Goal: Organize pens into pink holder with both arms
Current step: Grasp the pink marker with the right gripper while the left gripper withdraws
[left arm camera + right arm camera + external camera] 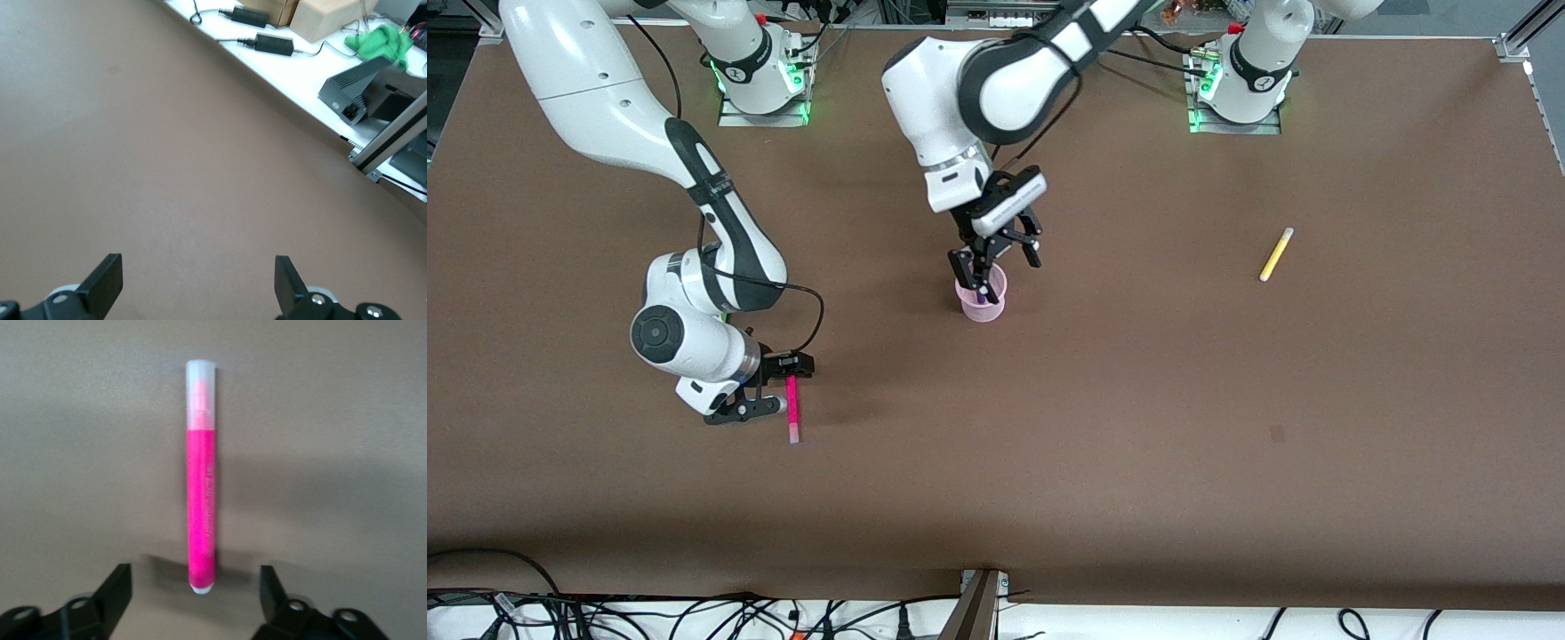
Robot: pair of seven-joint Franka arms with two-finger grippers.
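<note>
While lying flat on the brown table (1138, 427) nearest the front camera, toward the right arm's end, magenta pen (792, 408) sitting between the spread, not-yet-touching fingers of the right gripper (780, 384). Farther back, near the table's middle, left gripper (997, 264) hovering with fingers wide just over the pink holder (982, 295), dark purple pen (981, 296) standing inside. Yellow pen (1276, 254) lying alone toward the left arm's end.

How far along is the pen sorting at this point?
Done: a purple pen stands in the pink holder, left claw open above it. In hand: right claw open around the magenta pen on the table. Left: the yellow pen. No green pen visible.
</note>
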